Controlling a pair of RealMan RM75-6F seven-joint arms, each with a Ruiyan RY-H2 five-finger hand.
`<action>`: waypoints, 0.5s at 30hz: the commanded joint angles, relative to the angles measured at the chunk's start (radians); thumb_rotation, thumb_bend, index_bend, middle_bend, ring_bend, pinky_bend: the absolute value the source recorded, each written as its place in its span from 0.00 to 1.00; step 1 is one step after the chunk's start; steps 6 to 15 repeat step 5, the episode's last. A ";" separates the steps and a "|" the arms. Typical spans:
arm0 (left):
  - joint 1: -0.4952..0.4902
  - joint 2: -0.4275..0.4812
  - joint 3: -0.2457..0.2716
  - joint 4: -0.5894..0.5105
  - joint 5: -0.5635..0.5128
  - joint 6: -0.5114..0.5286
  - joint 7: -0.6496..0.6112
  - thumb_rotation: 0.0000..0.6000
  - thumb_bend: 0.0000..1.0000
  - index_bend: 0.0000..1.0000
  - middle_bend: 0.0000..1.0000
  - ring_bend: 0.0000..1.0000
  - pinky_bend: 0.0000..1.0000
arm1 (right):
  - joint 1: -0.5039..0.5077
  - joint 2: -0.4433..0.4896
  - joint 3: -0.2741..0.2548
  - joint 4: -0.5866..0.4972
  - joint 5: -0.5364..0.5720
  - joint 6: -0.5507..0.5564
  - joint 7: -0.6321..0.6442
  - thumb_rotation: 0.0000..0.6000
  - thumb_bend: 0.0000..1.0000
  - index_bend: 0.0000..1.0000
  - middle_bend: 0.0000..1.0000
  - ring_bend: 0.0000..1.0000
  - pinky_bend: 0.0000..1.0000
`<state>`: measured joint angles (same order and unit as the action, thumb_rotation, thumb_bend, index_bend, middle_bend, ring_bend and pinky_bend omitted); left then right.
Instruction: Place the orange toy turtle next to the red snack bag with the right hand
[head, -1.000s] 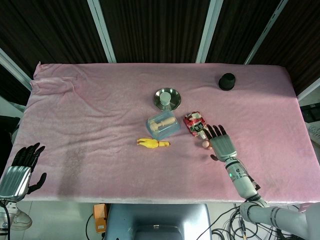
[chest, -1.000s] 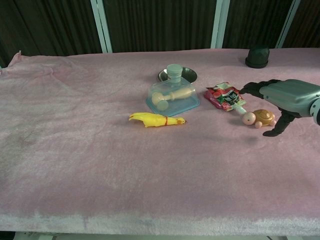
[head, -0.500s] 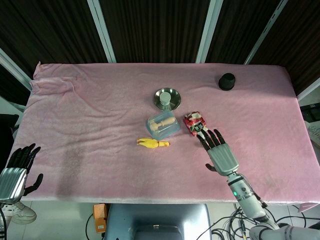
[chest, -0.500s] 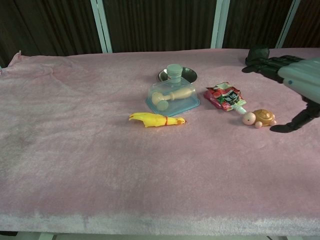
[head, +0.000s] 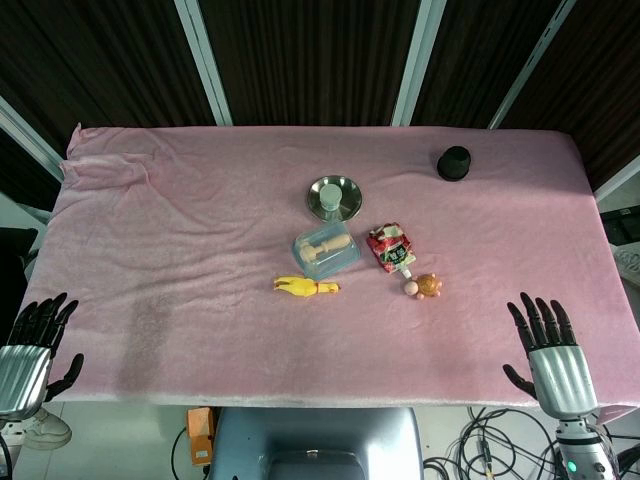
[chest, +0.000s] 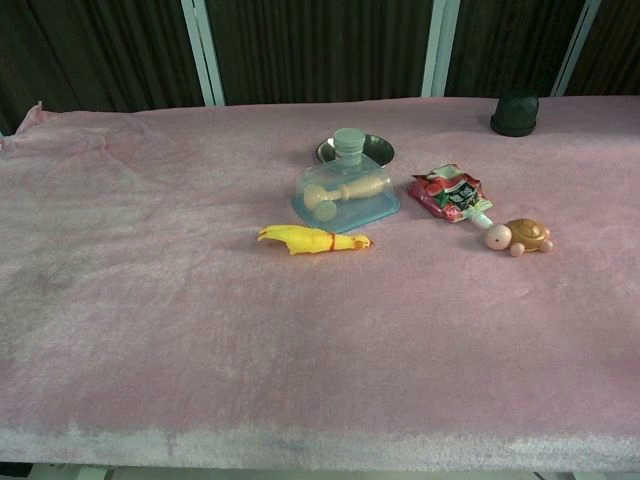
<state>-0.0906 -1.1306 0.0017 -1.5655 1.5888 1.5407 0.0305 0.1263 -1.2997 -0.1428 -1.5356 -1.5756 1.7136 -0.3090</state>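
Note:
The orange toy turtle (head: 426, 286) (chest: 521, 237) lies on the pink cloth just in front of the red snack bag (head: 391, 247) (chest: 449, 192), its pink head near the bag's spout. My right hand (head: 545, 355) hovers over the table's front right edge, fingers spread, holding nothing, well away from the turtle. My left hand (head: 28, 350) hangs off the front left corner, fingers spread and empty. Neither hand shows in the chest view.
A clear blue box (head: 326, 250) with a wooden piece inside, a steel dish (head: 334, 196) and a yellow rubber chicken (head: 306, 287) sit left of the bag. A black cap (head: 454, 162) stands at the back right. The pink cloth (head: 180, 230) covers the table.
My right hand has lifted off the turtle and drawn back to the front right edge, leaving the turtle beside the bag. My left hand has risen slightly.

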 joint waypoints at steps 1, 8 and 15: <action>0.001 -0.007 -0.009 0.003 -0.011 0.001 0.015 1.00 0.41 0.00 0.00 0.00 0.02 | -0.004 0.010 0.011 -0.008 0.001 -0.045 -0.001 1.00 0.25 0.00 0.00 0.00 0.00; 0.004 -0.009 -0.005 0.005 -0.012 -0.004 0.022 1.00 0.41 0.00 0.00 0.00 0.02 | -0.009 0.010 0.022 -0.017 -0.004 -0.071 -0.019 1.00 0.25 0.00 0.00 0.00 0.00; 0.004 -0.009 -0.005 0.005 -0.012 -0.004 0.022 1.00 0.41 0.00 0.00 0.00 0.02 | -0.009 0.010 0.022 -0.017 -0.004 -0.071 -0.019 1.00 0.25 0.00 0.00 0.00 0.00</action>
